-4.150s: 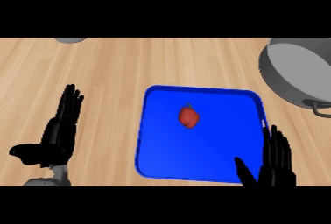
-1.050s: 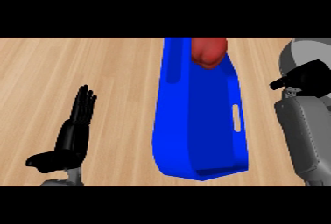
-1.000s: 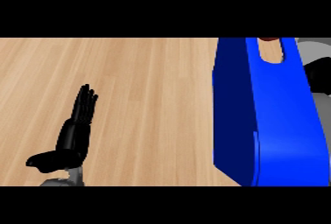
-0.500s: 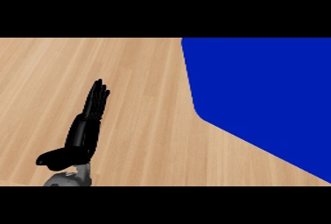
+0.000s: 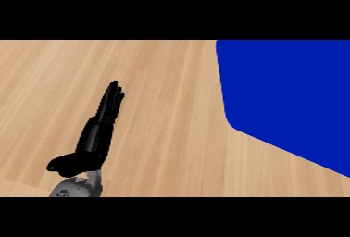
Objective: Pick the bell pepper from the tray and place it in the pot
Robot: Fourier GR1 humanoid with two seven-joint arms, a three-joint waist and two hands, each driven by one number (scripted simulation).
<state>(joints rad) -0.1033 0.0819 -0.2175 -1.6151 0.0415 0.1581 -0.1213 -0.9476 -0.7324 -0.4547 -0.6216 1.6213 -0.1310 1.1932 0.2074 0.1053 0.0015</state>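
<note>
One hand is shown: the left hand [image 5: 92,141], seen at the lower left above the wooden counter [image 5: 164,88]. Its fingers [image 5: 111,99] are held straight and pressed together, pointed away toward the far side of the counter, and nothing is pinched or grasped by them. The thumb is stuck out to the lower left, apart from the fingers. One grey forearm [image 5: 78,187] is seen under the hand at the lower edge.

One tray [image 5: 287,92] is counted, shown only as a plain blue face that fills the right of the view. Its left edge is drawn straight down from the top, is rounded at one corner, and is then slanted down to the right edge. The hand and the tray are kept well apart, with bare wood between them.

The counter to the right is blocked from sight by the blue face. Where the pepper lies cannot be told, as whatever is behind the tray is hidden. How the right hand's fingers stand cannot be told either.
</note>
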